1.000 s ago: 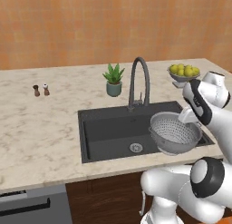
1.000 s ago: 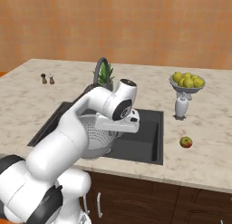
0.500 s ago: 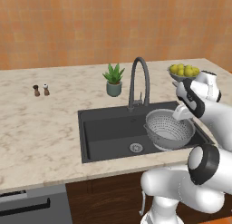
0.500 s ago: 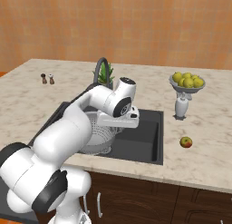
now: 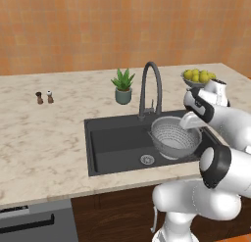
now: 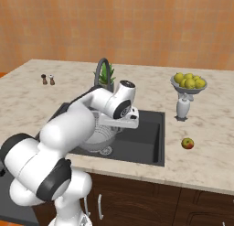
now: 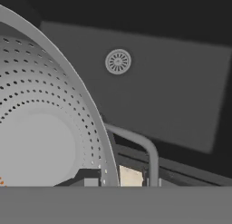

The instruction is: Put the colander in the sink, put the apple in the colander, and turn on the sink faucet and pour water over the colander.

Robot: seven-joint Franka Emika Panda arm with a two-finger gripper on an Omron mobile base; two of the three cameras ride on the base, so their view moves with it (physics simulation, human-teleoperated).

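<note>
The grey pierced colander point(image 5: 172, 134) hangs in the right half of the black sink point(image 5: 113, 143), tilted a little. My gripper point(image 5: 191, 122) is shut on its right rim, beside a side handle point(image 7: 144, 145). In the hand view the rim point(image 7: 86, 105) runs between my fingertips, and the silver drain point(image 7: 118, 61) lies beyond it. My arm hides most of the colander point(image 6: 97, 139) in the right base view. The apple point(image 6: 187, 143) lies on the counter right of the sink point(image 6: 147, 140). The gooseneck faucet point(image 5: 149, 89) stands behind the basin, with no water running.
A footed bowl of yellow-green fruits point(image 6: 188, 82) stands at the back right, behind the apple. A small potted plant point(image 5: 122, 86) sits left of the faucet. Two small shakers point(image 5: 44, 97) stand far left on the marble counter point(image 5: 44, 138).
The colander has moved left with my gripper, from over the sink's right edge to well inside the basin. The apple and faucet have not moved.
</note>
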